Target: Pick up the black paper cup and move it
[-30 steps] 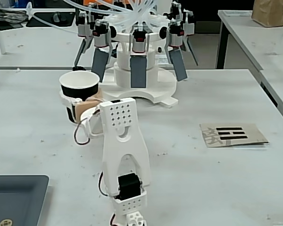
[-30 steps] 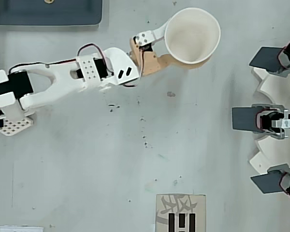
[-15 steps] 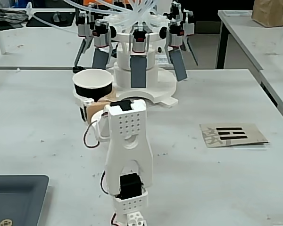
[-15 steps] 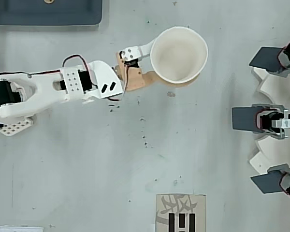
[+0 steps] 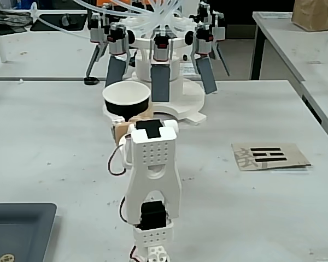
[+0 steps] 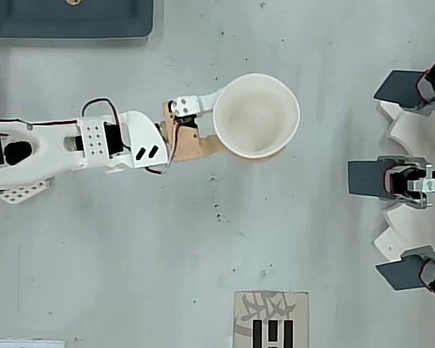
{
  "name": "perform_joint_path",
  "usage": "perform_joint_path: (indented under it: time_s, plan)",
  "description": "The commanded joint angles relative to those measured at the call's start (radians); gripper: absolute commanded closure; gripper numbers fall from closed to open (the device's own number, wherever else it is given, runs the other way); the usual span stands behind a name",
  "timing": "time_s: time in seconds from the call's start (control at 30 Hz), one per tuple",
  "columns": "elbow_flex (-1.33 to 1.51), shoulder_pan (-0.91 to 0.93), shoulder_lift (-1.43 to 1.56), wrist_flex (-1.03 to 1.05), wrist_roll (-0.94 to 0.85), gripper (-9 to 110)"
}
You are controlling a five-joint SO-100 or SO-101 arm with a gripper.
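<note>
- Black paper cup [image 6: 256, 114] is held upright, mouth up, above the middle of the worktop [image 6: 130, 239], toward the edge where the white multi-armed fixture [image 6: 413, 177] sits.
- Gripper [image 6: 221, 127] reaches from the arm's side; 1 white finger and 1 tan finger flank the cup's near wall.
- The jaws grip the cup.
- Cup looks lifted off the table.

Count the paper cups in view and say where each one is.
1. The black paper cup is held upright in the gripper, between the arm and the white paddle machine. No other cup shows; the arm could hide little.
</note>
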Motion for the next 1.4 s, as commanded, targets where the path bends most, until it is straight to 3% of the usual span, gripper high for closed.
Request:
perform_joint_path:
  time_s: [0.0,0.5,1.37]
  plan:
    - [-0.006,0.035,0.06,-0.023,-0.011,93]
    - [-0.029,0.167,0.008,-0.02,-0.048,93]
    - [-0.388,0.21,-0.235,0.074,-0.078,93]
